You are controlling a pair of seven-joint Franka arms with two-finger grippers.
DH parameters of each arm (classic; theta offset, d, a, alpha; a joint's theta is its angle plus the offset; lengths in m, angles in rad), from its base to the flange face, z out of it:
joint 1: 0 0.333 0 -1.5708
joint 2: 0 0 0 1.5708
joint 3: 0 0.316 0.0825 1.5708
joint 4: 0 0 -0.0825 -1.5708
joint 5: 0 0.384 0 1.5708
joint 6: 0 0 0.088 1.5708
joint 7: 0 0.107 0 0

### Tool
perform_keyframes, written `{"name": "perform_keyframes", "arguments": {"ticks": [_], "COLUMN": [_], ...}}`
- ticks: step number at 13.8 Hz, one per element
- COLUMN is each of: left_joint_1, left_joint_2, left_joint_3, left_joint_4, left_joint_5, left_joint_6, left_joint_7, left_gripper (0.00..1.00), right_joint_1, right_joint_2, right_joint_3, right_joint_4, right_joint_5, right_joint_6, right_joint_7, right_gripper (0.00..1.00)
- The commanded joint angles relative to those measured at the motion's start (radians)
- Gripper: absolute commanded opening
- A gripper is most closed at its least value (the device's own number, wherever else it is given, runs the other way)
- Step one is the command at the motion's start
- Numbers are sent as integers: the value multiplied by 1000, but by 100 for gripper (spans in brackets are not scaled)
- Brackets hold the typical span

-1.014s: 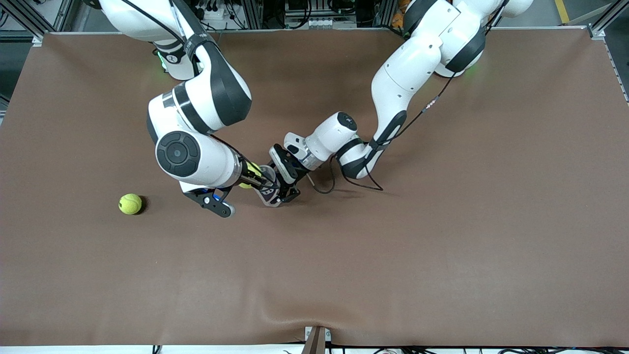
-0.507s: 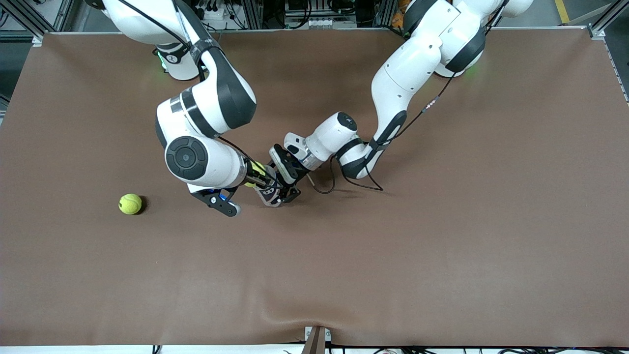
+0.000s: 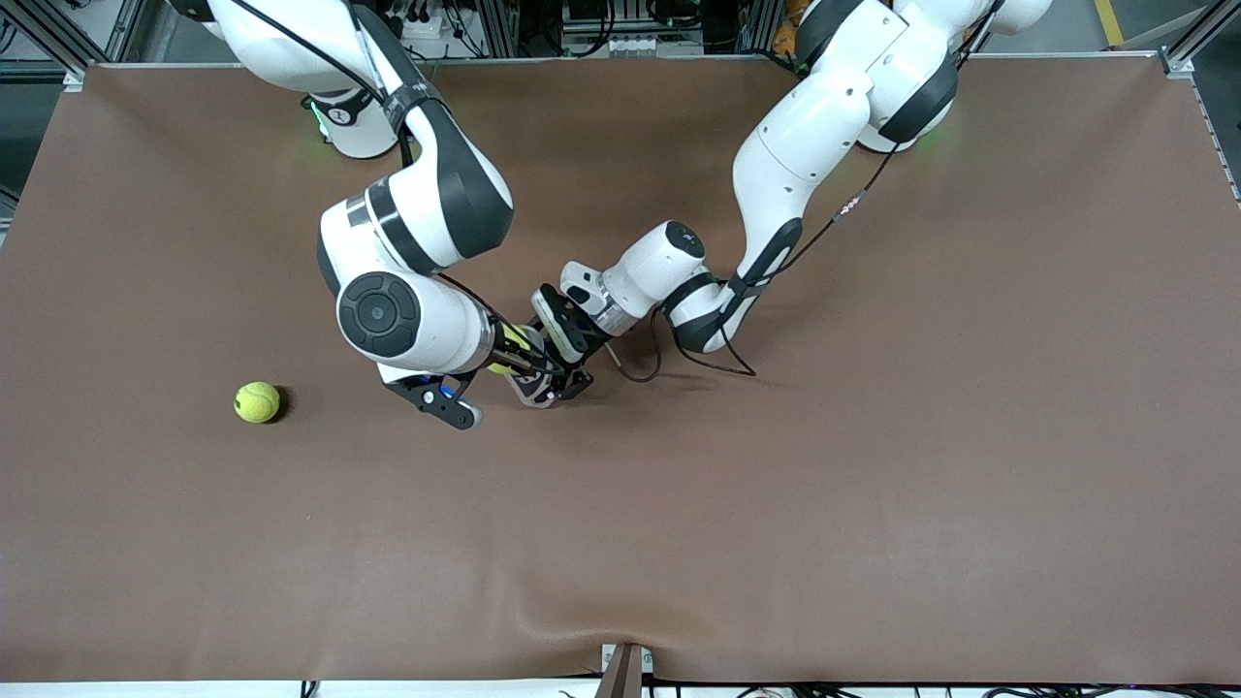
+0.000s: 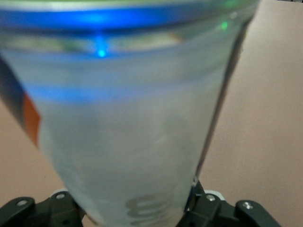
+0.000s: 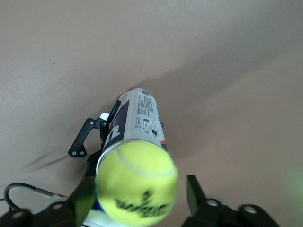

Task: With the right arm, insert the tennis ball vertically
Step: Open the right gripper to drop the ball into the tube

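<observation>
A clear tennis ball can (image 3: pixel 531 382) with a blue rim is held tilted over the brown table (image 3: pixel 776 485). My left gripper (image 3: pixel 560 372) is shut on it low down. The can fills the left wrist view (image 4: pixel 128 132), between the fingers of my left gripper (image 4: pixel 130 213). My right gripper (image 3: pixel 508 353) is over the can's mouth. In the right wrist view a yellow tennis ball (image 5: pixel 137 182) sits at the open top of the can (image 5: pixel 138 113), between the spread fingers of my right gripper (image 5: pixel 138 196). One finger (image 5: pixel 195 191) stands clear of the ball.
A second tennis ball (image 3: pixel 256 401) lies loose on the table toward the right arm's end. A black cable (image 3: pixel 645 364) hangs from the left wrist down to the table beside the can.
My right arm has barely moved, with the ball still over the can's mouth. The left arm, the can and the loose ball have not moved.
</observation>
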Motion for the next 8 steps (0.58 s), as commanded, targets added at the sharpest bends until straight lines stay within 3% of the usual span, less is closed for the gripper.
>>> {"name": "perform_keyframes", "arguments": {"ticks": [1,5,8], "left_joint_1": [-5,-3,-2], "left_joint_2": [16,14,14], "left_joint_3": [6,6,6], "left_joint_4": [9,9,9], "left_joint_5": [-15,-15,-15], "left_joint_6": [11,11,11], "left_joint_7": [-6,-6,-6], "left_gripper": [81,81,81], "right_joint_1": [8,-12,-78], "right_joint_2": [-2,-11,-25], "right_joint_3": [-5,-8,-14], "right_joint_4": [2,2,4], "right_joint_5": [19,10,-13], "right_joint_6": [1,-15,-82], "right_joint_7": [16,-1,-143], "right_gripper": [100,100,100]}}
